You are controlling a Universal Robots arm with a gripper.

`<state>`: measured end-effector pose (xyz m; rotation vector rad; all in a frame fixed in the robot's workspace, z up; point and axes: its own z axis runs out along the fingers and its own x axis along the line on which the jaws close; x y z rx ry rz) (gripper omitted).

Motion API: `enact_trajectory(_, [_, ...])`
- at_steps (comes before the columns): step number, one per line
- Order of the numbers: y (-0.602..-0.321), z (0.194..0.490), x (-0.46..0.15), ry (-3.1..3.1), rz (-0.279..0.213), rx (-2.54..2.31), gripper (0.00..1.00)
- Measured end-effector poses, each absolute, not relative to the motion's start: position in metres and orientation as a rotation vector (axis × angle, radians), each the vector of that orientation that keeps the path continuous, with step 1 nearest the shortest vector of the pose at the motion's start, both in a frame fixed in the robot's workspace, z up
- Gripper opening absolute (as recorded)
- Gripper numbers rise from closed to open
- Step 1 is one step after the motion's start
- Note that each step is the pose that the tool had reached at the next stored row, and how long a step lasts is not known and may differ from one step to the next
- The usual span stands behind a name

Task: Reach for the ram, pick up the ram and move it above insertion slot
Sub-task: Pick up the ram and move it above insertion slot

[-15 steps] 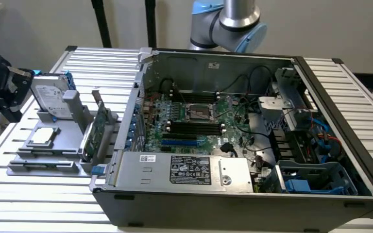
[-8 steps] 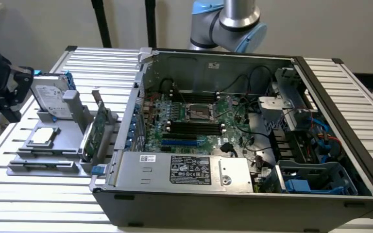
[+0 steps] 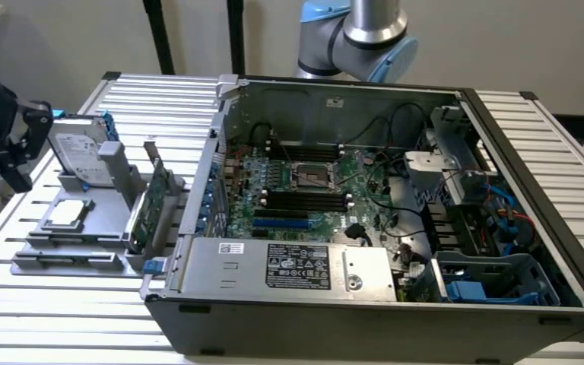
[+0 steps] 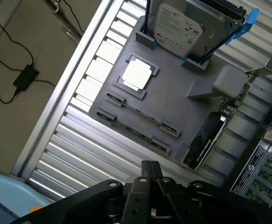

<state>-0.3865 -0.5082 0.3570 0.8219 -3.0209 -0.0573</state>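
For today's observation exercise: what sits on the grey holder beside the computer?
On the grey holder: an upright hard drive, a flat processor chip, the ram in a long slot, and an expansion card on edge. The drive's and card's bottom edges are hidden.

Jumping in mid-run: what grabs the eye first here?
The open computer case, motherboard exposed, dominates the slatted table. At the exterior view's left, a grey holder carries a hard drive standing on edge, a processor chip and the ram. The shut gripper hangs close by that holder.
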Motion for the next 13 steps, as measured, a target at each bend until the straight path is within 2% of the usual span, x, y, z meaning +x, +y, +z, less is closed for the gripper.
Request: enact_trajectory(13, [-0.5082,0.3561,-0.3864,-2.899,-0.055,1.172,0.11])
